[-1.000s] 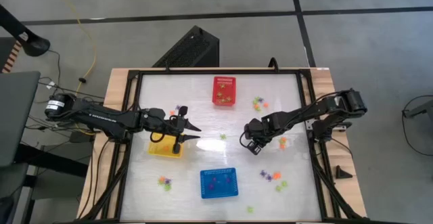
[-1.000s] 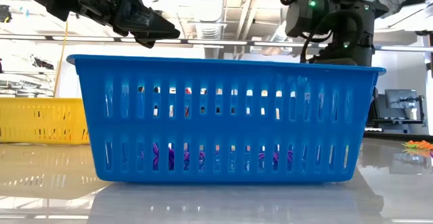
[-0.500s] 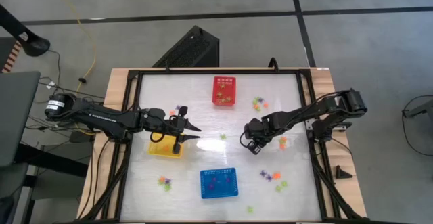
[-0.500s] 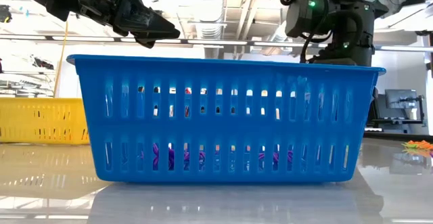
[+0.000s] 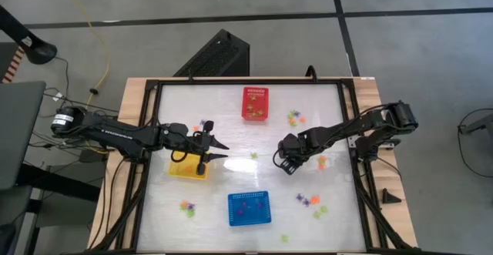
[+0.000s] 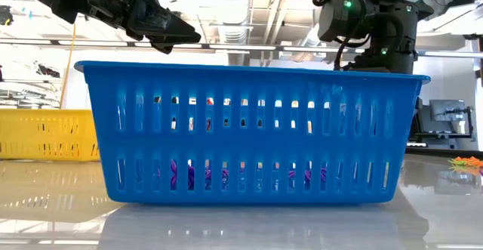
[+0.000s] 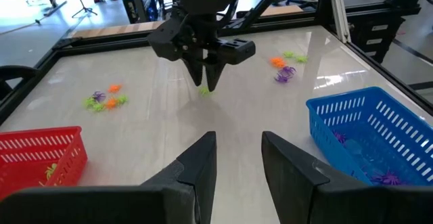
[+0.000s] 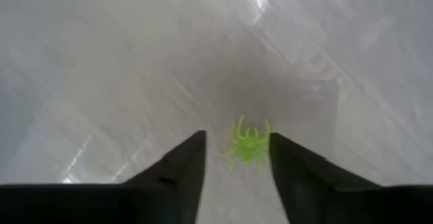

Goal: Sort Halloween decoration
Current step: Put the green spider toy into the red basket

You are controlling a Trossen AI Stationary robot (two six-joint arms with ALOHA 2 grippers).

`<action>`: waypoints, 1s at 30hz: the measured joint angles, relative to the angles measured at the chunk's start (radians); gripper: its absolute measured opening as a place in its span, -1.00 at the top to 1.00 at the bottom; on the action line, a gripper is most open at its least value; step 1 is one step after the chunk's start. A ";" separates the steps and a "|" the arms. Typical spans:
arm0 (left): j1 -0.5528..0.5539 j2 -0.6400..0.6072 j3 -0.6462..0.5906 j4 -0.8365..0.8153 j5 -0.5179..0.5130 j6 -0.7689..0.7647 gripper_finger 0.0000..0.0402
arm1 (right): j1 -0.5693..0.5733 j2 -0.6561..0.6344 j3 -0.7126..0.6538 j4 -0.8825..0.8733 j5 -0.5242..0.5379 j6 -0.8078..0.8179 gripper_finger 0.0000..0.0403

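Note:
Small orange, purple and light green trinkets lie in loose groups on the white table (image 5: 231, 178), for instance at the far right (image 5: 294, 117), the near right (image 5: 308, 202) and the near left (image 5: 187, 206). My right gripper (image 5: 282, 164) is open near the table's middle, tilted down. A light green spider (image 8: 249, 145) shows between its fingers in the right wrist view, lying flat on the table with neither finger on it. From the left wrist view that spider (image 7: 204, 91) sits just under the right gripper (image 7: 208, 80). My left gripper (image 7: 238, 158) hangs open and empty above the yellow basket (image 5: 189, 167).
A red basket (image 5: 256, 103) stands at the far middle and a blue basket (image 5: 249, 208) at the near middle, with purple trinkets (image 6: 189, 176) inside it. A black frame (image 5: 350, 132) borders the table. A light green spider lies on the table between the two grippers.

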 joint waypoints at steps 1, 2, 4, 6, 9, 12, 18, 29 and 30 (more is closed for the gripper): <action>0.000 0.000 0.000 0.000 0.000 0.000 0.46 | 0.000 0.000 0.000 0.000 0.000 0.000 -0.12; 0.000 0.000 0.000 0.000 0.000 0.000 0.46 | 0.000 0.000 0.000 0.000 -0.001 -0.003 -0.21; 0.000 0.000 0.000 0.000 0.000 0.000 0.46 | 0.000 0.000 0.000 -0.002 -0.002 -0.012 -0.35; 0.000 0.000 0.000 0.000 0.000 0.000 0.46 | 0.000 0.000 -0.005 0.004 -0.002 -0.009 -0.44; 0.000 0.000 0.000 0.000 0.000 0.000 0.46 | 0.000 0.000 -0.030 0.025 -0.004 0.000 -0.48; 0.000 0.000 0.000 0.000 0.000 0.000 0.46 | 0.000 -0.001 -0.063 0.047 -0.006 0.002 -0.48; 0.000 0.000 0.000 0.000 0.000 0.000 0.46 | 0.001 -0.005 -0.092 0.082 0.000 -0.005 -0.45; 0.000 0.000 0.000 0.000 0.000 0.000 0.46 | 0.001 -0.004 -0.092 0.093 0.000 0.000 -0.44; 0.000 0.000 0.000 0.000 0.000 0.000 0.46 | 0.001 -0.004 -0.092 0.093 0.000 0.000 -0.44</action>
